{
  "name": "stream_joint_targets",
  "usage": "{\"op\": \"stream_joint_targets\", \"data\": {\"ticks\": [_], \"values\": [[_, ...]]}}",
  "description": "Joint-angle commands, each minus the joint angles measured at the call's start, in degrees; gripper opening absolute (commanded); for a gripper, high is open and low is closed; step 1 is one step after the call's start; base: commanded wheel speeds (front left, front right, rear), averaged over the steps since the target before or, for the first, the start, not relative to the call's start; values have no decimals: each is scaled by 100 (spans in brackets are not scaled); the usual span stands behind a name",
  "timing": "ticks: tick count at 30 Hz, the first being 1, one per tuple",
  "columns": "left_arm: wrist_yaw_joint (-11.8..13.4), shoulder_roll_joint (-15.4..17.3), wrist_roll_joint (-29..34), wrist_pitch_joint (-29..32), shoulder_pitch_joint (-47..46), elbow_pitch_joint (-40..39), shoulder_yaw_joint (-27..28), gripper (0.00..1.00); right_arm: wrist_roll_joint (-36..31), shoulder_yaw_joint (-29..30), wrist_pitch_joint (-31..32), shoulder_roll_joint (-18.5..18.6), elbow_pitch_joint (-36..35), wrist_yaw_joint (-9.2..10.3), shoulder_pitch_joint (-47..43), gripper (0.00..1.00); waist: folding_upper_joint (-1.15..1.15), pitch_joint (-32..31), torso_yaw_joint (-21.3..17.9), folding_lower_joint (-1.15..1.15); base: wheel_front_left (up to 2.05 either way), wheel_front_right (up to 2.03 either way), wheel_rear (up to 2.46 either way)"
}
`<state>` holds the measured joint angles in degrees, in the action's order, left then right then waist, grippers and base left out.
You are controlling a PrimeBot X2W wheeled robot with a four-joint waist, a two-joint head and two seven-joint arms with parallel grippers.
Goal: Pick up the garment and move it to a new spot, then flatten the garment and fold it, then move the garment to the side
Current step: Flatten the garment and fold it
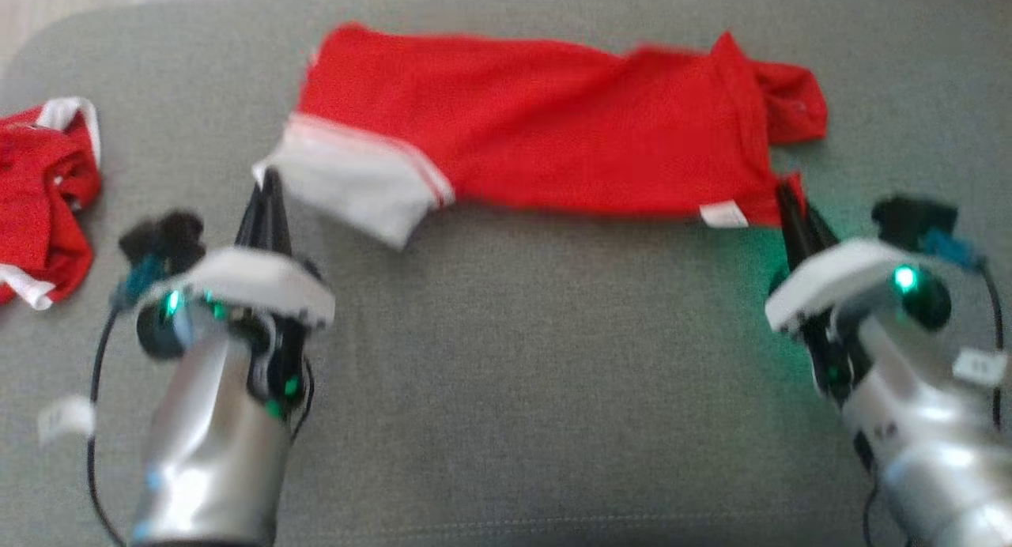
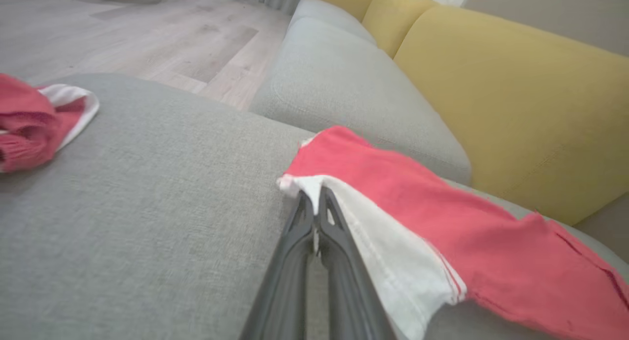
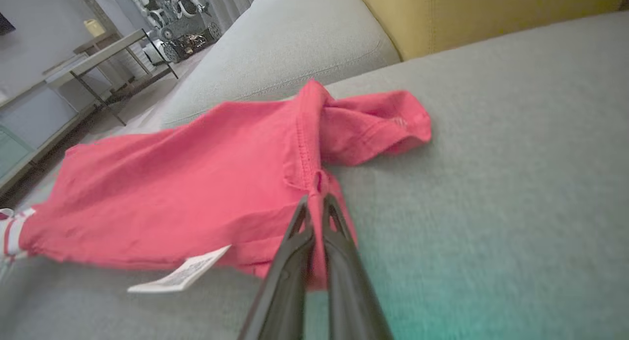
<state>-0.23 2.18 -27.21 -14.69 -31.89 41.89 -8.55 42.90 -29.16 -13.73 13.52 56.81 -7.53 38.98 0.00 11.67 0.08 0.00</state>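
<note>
Left gripper (image 1: 269, 185) and right gripper (image 1: 784, 193) are pinched fully closed on the garment (image 1: 553, 120) along its 6 o'clock edge; I'd move both evenly and hold it taut.

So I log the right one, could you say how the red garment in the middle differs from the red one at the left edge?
The middle garment lies stretched out long; the left-edge garment sits bunched in a heap. The left pincer and right pincer each grip a near corner of the middle garment; neither touches the left-edge garment. Both are red with white trim, on the grey cushion.
</note>
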Motion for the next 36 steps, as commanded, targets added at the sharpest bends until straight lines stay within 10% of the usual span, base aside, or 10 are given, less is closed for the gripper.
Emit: {"op": "stream_joint_targets", "data": {"ticks": [1,8,20,36], "values": [[-54,184,81,-30,48,-433,232,0,95,-2,-105,60,-265,4,-143,0,0,-167,44,0,0,0,0],[52,208,242,-30,1978,-2251,517,0,188,398,-118,255,-1339,4,-1713,0,0,-622,-40,0,0,0,0],[1046,322,608,1325,4516,-5422,330,0,-712,2205,1065,74,-3345,4,-3927,0,0,-1064,-107,0,0,0,0],[1393,400,610,2133,5267,-6354,231,0,-2158,3909,3357,-1044,-6019,4,-5486,0,0,-1239,-174,0,0,0,0]]}}
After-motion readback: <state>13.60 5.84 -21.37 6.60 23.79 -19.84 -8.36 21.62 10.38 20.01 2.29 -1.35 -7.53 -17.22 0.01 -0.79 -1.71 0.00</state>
